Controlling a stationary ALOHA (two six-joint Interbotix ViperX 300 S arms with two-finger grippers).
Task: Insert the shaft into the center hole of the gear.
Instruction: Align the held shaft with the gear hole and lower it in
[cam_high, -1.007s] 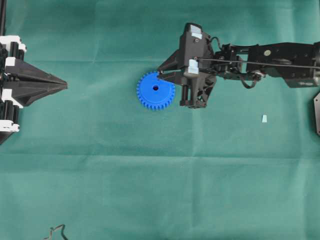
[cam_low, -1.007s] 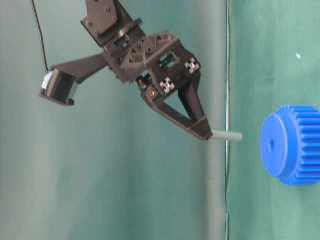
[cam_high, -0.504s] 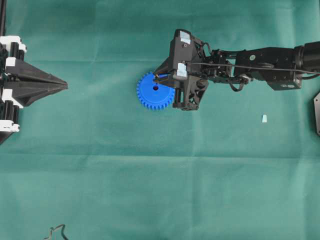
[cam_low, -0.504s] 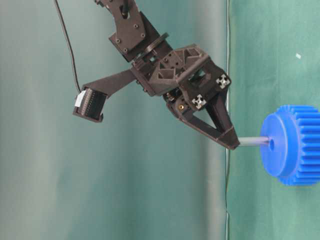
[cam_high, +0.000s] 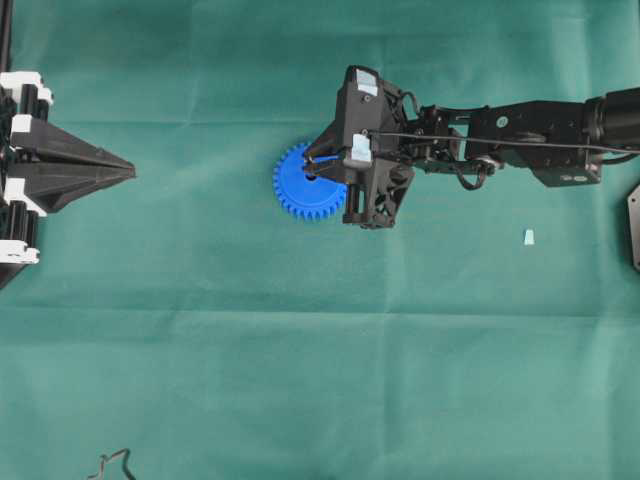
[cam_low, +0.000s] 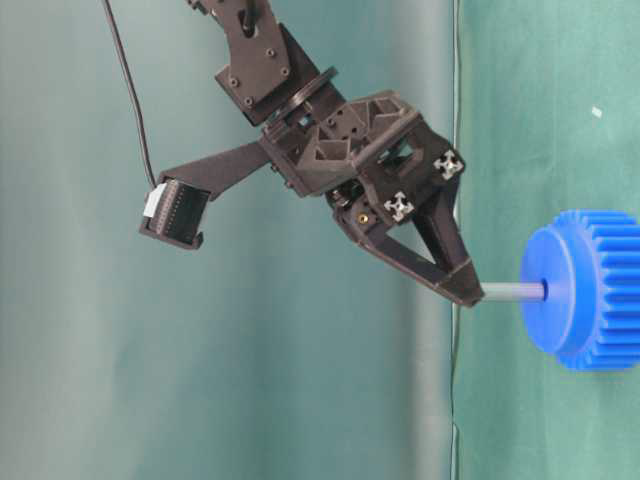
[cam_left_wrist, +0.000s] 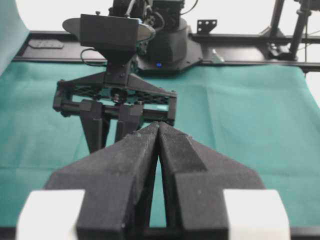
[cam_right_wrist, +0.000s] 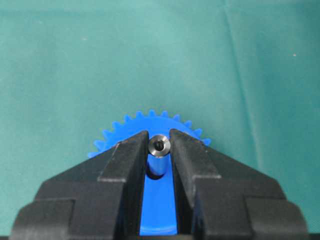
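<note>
The right claw (cam_right_wrist: 159, 150) is clamped on a grey pin (cam_low: 512, 291), its tip meeting the blue gear (cam_low: 585, 290) just ahead at the middle hole, which the pin partly hides. The left claw (cam_left_wrist: 159, 131), far off, is pressed together.

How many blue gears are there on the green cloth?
1. The gear lies on the green cloth, left of centre in the overhead view, under the right gripper, which holds the shaft at its centre hole. No other gear shows.
</note>
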